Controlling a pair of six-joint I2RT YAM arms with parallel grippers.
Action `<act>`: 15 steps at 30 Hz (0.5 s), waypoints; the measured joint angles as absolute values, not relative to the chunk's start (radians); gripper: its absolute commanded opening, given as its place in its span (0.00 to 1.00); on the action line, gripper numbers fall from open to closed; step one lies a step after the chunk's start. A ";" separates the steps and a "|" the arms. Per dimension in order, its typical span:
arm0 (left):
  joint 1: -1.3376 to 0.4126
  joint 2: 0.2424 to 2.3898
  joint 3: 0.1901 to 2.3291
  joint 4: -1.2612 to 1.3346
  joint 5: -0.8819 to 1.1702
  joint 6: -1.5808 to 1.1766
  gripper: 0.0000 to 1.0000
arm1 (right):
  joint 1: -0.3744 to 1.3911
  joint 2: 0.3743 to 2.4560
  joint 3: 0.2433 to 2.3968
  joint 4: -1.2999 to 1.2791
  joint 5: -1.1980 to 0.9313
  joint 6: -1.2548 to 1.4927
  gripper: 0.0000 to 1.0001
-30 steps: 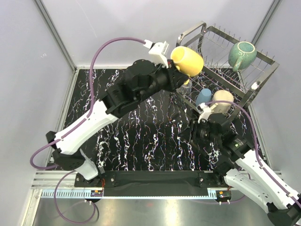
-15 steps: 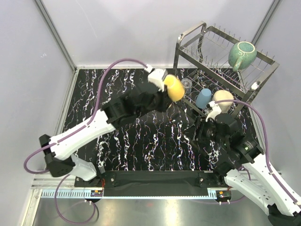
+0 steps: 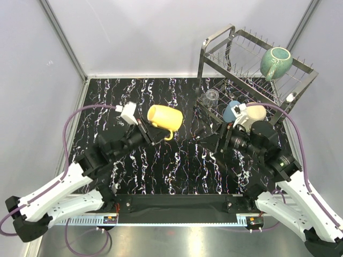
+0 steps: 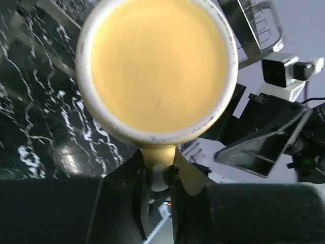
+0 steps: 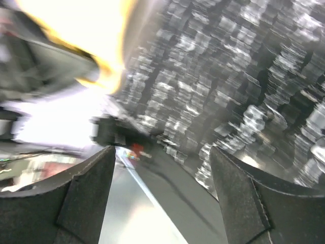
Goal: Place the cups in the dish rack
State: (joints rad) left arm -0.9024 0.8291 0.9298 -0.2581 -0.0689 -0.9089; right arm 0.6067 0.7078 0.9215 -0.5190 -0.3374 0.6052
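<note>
My left gripper [image 3: 154,131] is shut on the handle of the yellow mug [image 3: 164,117] and holds it above the middle of the table, left of the dish rack [image 3: 214,40]. In the left wrist view the mug [image 4: 157,66] fills the upper middle, its handle pinched in my left gripper [image 4: 158,170]. The teal mug [image 3: 276,62] sits on the rack's upper tier. The clear tumbler [image 3: 210,98], light-blue cup [image 3: 231,112] and cream mug [image 3: 258,112] are on the lower tier. My right gripper [image 3: 214,142] is open and empty beside the rack; its wrist view [image 5: 162,168] is blurred.
The black marbled table top [image 3: 177,166] lies between the arms. Grey walls and a metal rail [image 3: 64,40] close the back and sides. The right wrist camera housing [image 3: 244,113] partly covers the cream mug. A black bar [image 3: 171,202] runs along the near edge.
My left arm has drawn back from the rack toward the near left, carrying the yellow mug down with it. My right arm has shifted up and turned toward the left.
</note>
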 measured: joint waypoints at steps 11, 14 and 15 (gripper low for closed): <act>-0.890 0.801 0.743 0.095 0.085 -1.170 0.00 | 0.607 0.898 0.935 -0.112 -0.539 0.833 0.76; -0.890 0.808 0.735 0.176 0.107 -1.207 0.00 | 0.607 0.930 0.946 -0.095 -0.546 0.850 0.72; -0.890 0.811 0.731 0.195 0.112 -1.214 0.00 | 0.607 0.932 0.949 -0.086 -0.545 0.857 0.70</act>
